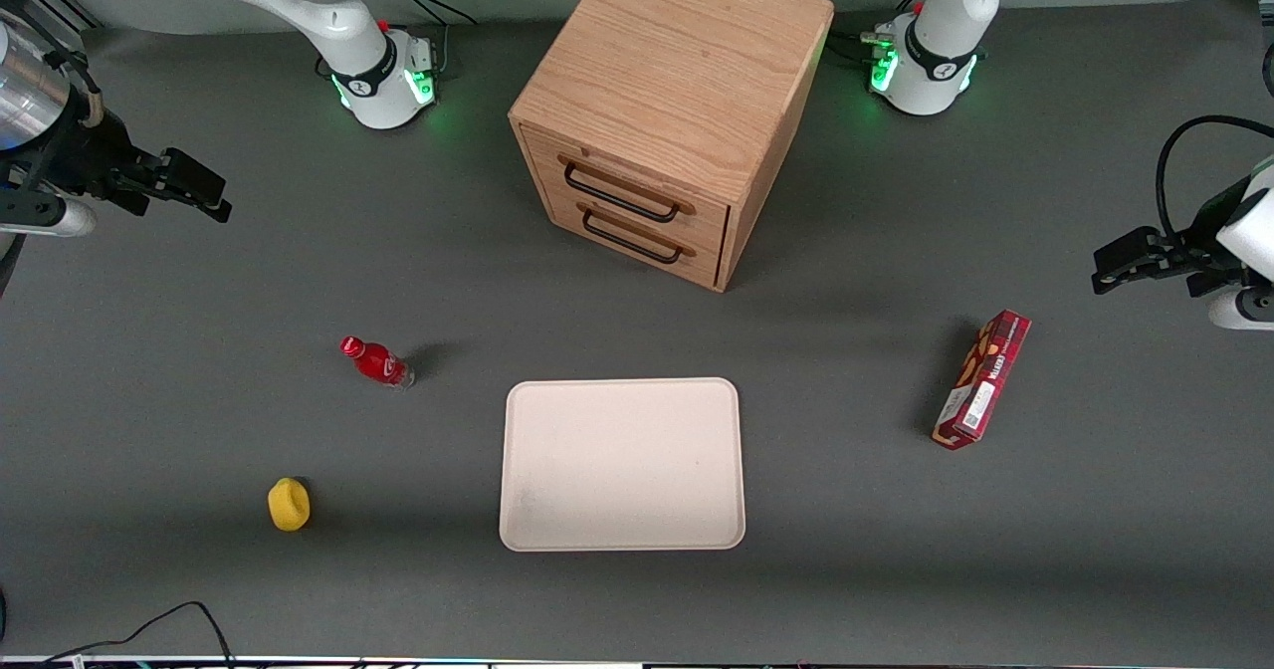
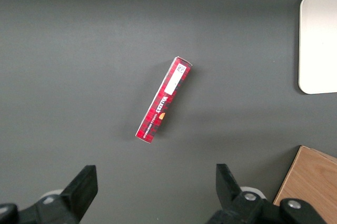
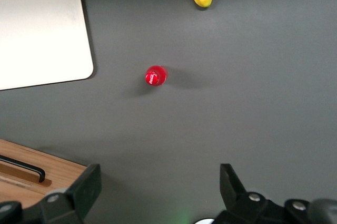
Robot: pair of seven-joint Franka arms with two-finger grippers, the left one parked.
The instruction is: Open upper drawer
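Two handles visible from front; upper drawer [image 1: 637, 194] closed; gripper [image 3: 158, 192] spread wide, well apart.

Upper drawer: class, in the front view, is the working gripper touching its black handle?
No. The gripper hangs open toward the working arm's end of the table, well apart from the upper drawer.

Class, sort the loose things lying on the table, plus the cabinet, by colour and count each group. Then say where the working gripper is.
Red: 2, the bottle and the carton
Yellow: 1, the yellow object
Cream: 1, the tray
Oak: 1, the cabinet, upper drawer shut
Total: 5
The gripper hangs open toward the working arm's end, away from the cabinet.
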